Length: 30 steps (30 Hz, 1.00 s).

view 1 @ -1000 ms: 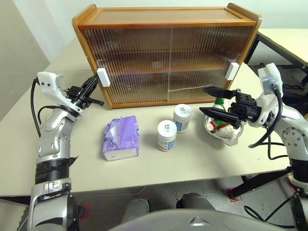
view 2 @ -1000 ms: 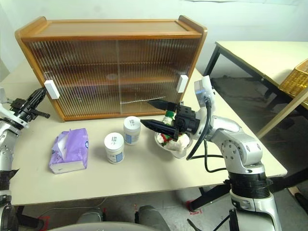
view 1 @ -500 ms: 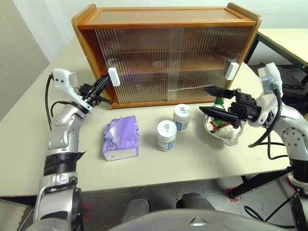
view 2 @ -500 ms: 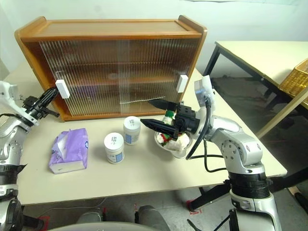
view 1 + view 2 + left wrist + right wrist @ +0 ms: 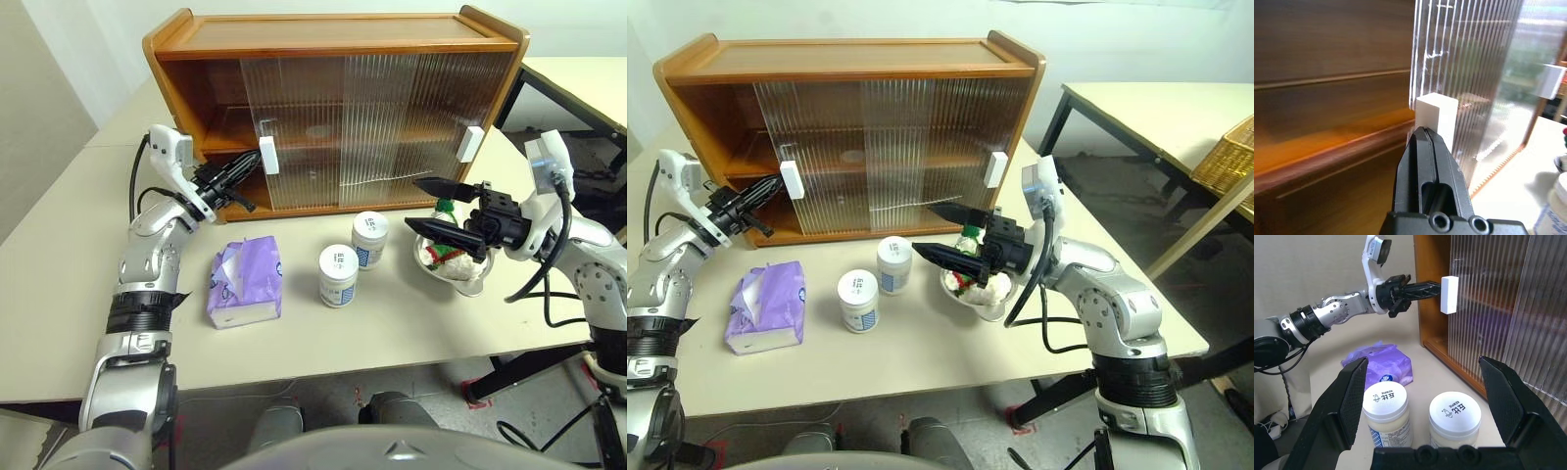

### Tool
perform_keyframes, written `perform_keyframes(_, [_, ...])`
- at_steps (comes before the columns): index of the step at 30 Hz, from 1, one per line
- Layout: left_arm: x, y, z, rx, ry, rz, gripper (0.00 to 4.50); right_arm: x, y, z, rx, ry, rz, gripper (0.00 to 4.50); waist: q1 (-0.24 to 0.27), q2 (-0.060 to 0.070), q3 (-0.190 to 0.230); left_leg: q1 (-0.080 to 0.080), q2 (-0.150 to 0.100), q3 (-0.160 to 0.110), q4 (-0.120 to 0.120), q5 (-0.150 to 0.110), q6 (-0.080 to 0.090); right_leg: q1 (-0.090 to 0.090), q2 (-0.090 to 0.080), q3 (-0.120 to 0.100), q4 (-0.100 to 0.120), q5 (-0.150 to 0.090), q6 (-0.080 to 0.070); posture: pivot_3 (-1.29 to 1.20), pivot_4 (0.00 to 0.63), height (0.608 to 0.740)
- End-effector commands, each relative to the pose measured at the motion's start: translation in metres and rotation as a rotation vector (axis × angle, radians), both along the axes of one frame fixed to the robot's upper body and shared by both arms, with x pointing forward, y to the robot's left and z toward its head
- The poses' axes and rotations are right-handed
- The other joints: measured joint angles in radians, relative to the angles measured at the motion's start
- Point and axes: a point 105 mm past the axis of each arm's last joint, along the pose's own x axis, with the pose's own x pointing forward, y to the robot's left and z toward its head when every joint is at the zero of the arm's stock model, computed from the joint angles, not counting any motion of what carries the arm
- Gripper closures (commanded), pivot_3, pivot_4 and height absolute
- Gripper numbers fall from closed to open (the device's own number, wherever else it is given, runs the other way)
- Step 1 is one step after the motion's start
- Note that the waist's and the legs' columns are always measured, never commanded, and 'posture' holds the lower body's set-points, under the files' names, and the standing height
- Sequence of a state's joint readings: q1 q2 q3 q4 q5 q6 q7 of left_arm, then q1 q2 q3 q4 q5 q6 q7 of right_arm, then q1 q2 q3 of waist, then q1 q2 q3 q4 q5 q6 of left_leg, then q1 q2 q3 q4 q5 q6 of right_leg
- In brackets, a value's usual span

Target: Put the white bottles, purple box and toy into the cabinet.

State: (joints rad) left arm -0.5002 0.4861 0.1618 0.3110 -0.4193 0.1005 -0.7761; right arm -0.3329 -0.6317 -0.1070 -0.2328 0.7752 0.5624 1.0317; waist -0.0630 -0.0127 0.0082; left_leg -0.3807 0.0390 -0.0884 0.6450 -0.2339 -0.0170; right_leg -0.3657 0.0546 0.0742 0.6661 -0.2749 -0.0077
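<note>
The cabinet [image 5: 333, 41] stands at the back of the table, its left sliding door pushed partway right so the left end is open. My left gripper [image 5: 251, 168] is shut, its tip against that door's white handle [image 5: 1436, 113]. Two white bottles [image 5: 338, 275] [image 5: 369, 239] stand in front of the cabinet, and the purple box [image 5: 246, 281] lies to their left. The toy [image 5: 448, 252] sits in a clear glass bowl [image 5: 464, 282] on the right. My right gripper [image 5: 412, 204] hovers open just above the bowl, pointing left toward the bottles.
The right door's white handle [image 5: 474, 144] is near the cabinet's right end. A second table [image 5: 1146, 108] and a wicker basket [image 5: 1229, 157] stand off to the right. The table's front edge runs close below the purple box and the bottles.
My left gripper has moved right with its tip on the handle, and the left door has slid right, uncovering the cabinet's left end. The right arm has stayed still.
</note>
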Motion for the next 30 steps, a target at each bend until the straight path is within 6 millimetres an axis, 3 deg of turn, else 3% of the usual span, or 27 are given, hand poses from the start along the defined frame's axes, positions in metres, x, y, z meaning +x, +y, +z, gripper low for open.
perform_keyframes(1, [0.002, -0.015, 0.005, 0.027, -0.005, -0.056, 4.48, -0.002, 0.000, 0.005, 0.007, -0.025, -0.004, 0.00, -0.001, 0.000, 0.000, 0.000, 0.000, 0.000, 0.000, 0.000, 0.000, 0.000, 0.000, 0.000, 0.000, 0.000, 0.000, -0.18, 0.000, 0.740])
perform_keyframes(11, [0.008, -0.036, 0.008, 0.045, -0.009, -0.128, 4.48, -0.003, 0.001, 0.005, 0.007, -0.023, -0.012, 0.00, -0.007, 0.000, 0.000, 0.000, 0.000, 0.000, 0.002, 0.000, 0.001, 0.000, 0.000, 0.000, 0.000, 0.001, 0.001, -0.19, 0.000, 0.740])
perform_keyframes(21, [0.008, -0.072, 0.002, 0.093, 0.009, -0.287, 4.48, -0.003, 0.000, 0.006, 0.007, -0.024, -0.022, 0.00, -0.017, 0.000, 0.000, -0.003, 0.000, 0.000, 0.015, -0.006, 0.011, 0.000, 0.000, 0.000, -0.001, 0.001, 0.005, -0.20, 0.000, 0.740])
perform_keyframes(26, [0.011, -0.079, 0.002, 0.096, 0.007, -0.310, 4.48, -0.003, -0.001, 0.006, 0.005, -0.025, -0.027, 0.00, -0.021, 0.000, 0.000, -0.003, 0.000, 0.000, 0.016, -0.007, 0.011, 0.000, 0.000, 0.001, -0.002, 0.002, 0.006, -0.21, 0.000, 0.740])
perform_keyframes(30, [0.011, -0.072, 0.008, 0.067, -0.009, -0.283, 4.48, -0.004, -0.001, 0.005, 0.004, -0.023, -0.031, 0.00, -0.024, 0.000, 0.000, -0.003, 0.000, 0.000, 0.016, -0.007, 0.012, 0.000, 0.000, 0.001, -0.002, 0.001, 0.007, -0.21, 0.000, 0.740])
